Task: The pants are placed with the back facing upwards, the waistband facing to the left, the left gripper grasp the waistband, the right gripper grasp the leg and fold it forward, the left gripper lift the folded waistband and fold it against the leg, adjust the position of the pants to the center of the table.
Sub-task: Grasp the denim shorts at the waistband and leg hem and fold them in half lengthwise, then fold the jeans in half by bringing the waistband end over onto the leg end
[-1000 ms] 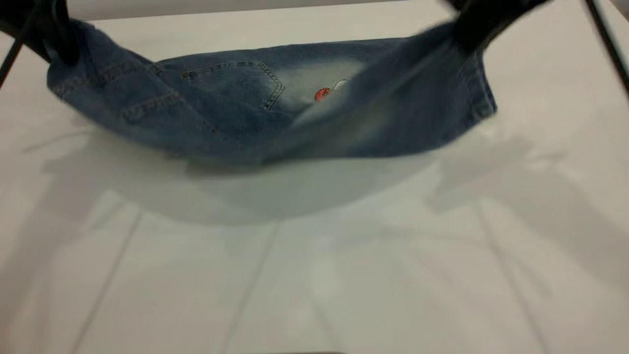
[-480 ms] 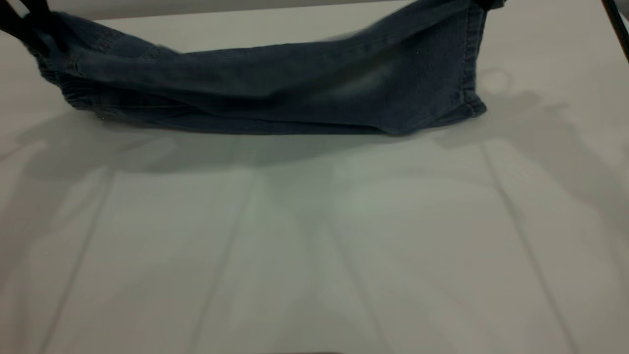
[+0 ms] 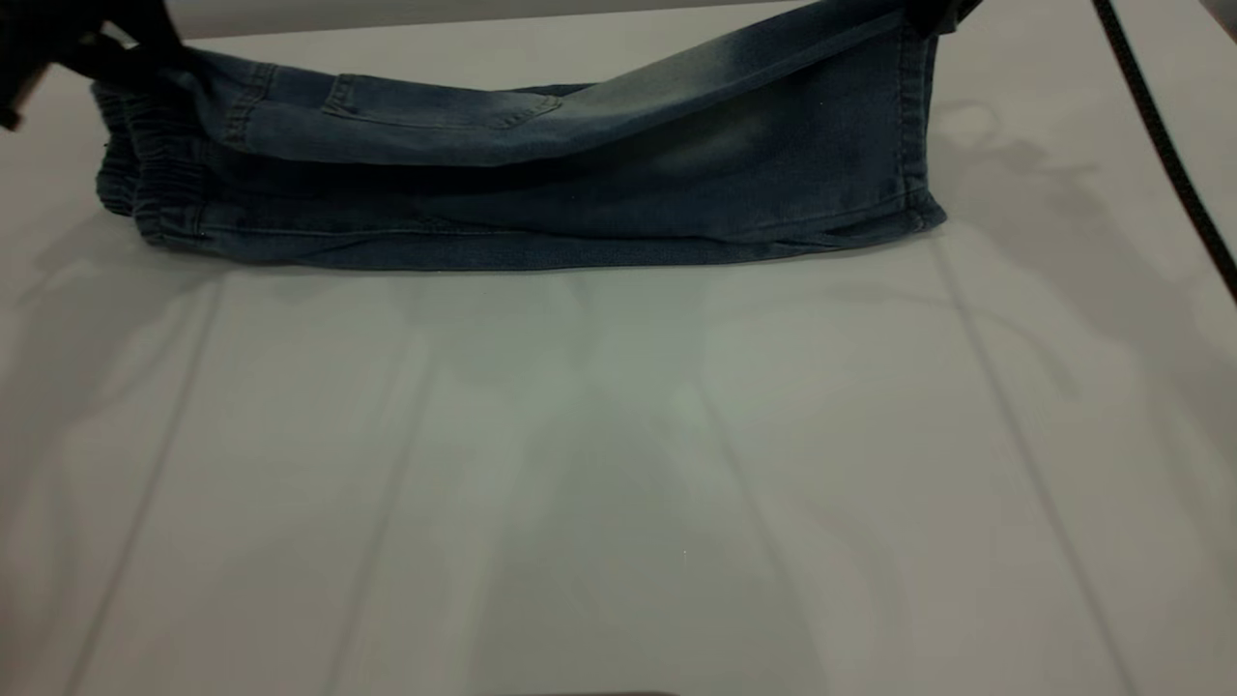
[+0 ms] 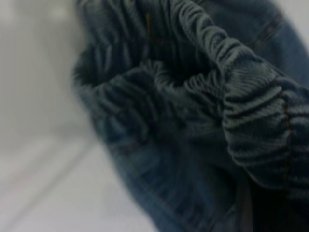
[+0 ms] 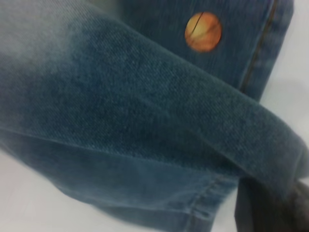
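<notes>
— Where do the pants (image 3: 541,184) lie?

— At the far side of the table (image 3: 618,464), stretched left to right and doubled lengthwise. The lower layer rests on the tabletop; the upper layer, with a back pocket (image 3: 435,101) showing, is held up at both ends.

— And the left gripper (image 3: 130,43)?

— At the far left corner, closed on the waistband (image 3: 145,184), whose ruched elastic fills the left wrist view.

— The right gripper (image 3: 933,12)?

— Barely seen at the far right edge, clamped on the leg (image 3: 773,58) near its hem, a black cable (image 3: 1160,145) trailing down the right. An orange ball print (image 5: 203,32) shows in the right wrist view.
</notes>
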Motion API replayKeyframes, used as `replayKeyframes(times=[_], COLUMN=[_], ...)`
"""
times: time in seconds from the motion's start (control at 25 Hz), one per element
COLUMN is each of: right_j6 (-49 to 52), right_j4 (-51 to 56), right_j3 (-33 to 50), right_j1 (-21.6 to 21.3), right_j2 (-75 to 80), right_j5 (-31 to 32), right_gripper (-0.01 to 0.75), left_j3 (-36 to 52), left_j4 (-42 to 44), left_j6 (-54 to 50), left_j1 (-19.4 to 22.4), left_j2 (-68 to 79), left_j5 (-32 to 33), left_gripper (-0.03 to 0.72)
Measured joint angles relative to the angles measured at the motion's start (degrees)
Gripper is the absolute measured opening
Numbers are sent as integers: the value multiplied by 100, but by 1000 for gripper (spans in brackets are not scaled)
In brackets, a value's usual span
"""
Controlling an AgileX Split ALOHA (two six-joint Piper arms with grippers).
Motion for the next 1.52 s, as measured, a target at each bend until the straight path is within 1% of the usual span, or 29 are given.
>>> replayKeyframes(times=[0.12, 0.2, 0.28, 0.36, 0.44, 0.56, 0.6, 0.68, 0.76, 0.84, 0.92, 1.0, 1.08, 1.24, 1.36, 1.52], right_j6=[6, 6, 6, 6, 6, 6, 6, 6, -1, -84, -226, -436, -712, -1091, -1158, -1169], right_j4=[54, 67, 67, 67, 67, 222, 322, 597, 891, 1205, 1611, 2048, 2544, 3094, 3134, 3095], right_j3=[-11, -11, -11, -11, -11, -15, -15, -15, -15, -15, -15, -22, -22, -22, -22, -22], right_j1=[-4, -4, -11, -24, -29, -29, -29, -29, -29, -29, -29, -24, -11, 201, 499, 910], right_j2=[122, 168, 180, 180, 180, 180, 180, 172, 149, 61, -41, -121, -142, -142, -142, -142], right_j5=[-362, -535, -657, -748, -769, -769, -749, -696, -559, -333, -49, 210, 448, 739, 821, 872], right_gripper=[43, 65, 121, 208, 330, 496, 541, 593, 608, 600, 582, 572, 569, 568, 566, 566], left_j3=[0, 0, 0, 0, 0, -12, -42, -156, -400, -702, -1061, -1369, -1588, -1712, -1712, -1712], left_j4=[-346, -434, -469, -475, -475, -475, -475, -470, -470, -449, -434, -289, 68, 917, 1040, 1036], left_j6=[319, 526, 721, 895, 1187, 1991, 2325, 3211, 4045, 4917, 5488, 5791, 5882, 5882, 5748, 5699], left_j1=[-12, -53, -74, -87, -87, -117, -133, -170, -170, -170, -127, -46, 78, 424, 603, 618], left_j2=[204, 306, 368, 387, 387, 387, 387, 380, 338, 267, 180, 113, 93, 159, 375, 876], left_j5=[-439, -780, -1030, -1177, -1235, -1298, -1292, -1166, -693, 17, 920, 1627, 2024, 2060, 1966, 1891], left_gripper=[83, 86, 97, 128, 185, 324, 365, 451, 509, 542, 553, 557, 557, 557, 557, 557])
